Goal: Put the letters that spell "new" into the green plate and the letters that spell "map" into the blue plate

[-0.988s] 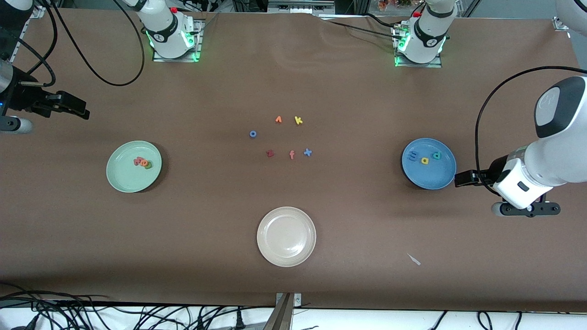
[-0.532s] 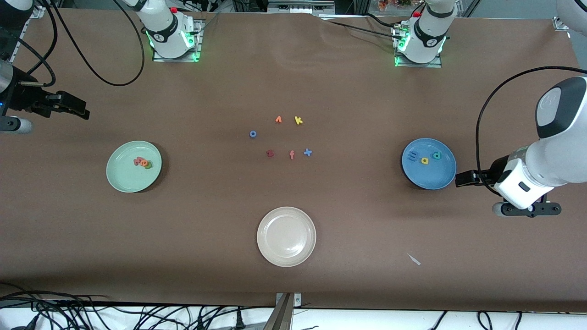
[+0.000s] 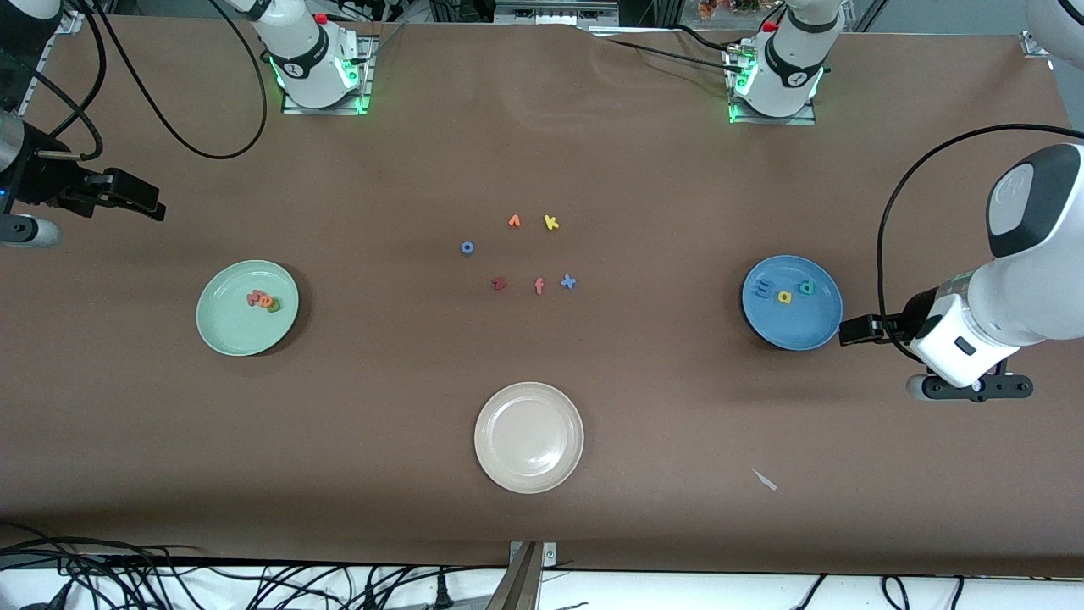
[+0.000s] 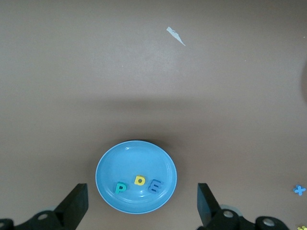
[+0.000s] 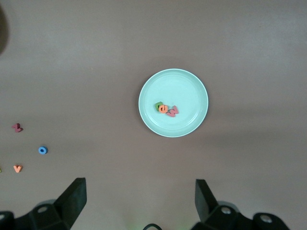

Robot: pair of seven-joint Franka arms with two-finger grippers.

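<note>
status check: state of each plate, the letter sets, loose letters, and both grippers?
green plate: holds n, e, w, bunched together
blue plate: holds m, a, p
cream plate: empty
loose letters: six lying mid-table, on no plate
left gripper: open, empty, up beside the blue plate
right gripper: open, empty, at the right arm's end of the table

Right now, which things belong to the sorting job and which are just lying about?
Job: round mint-green plate holding n, e, w foam letters; round blue plate holding m, a, p foam letters.

Lying about: cream-white plate; six loose foam letters mid-table; pale scrap.
</note>
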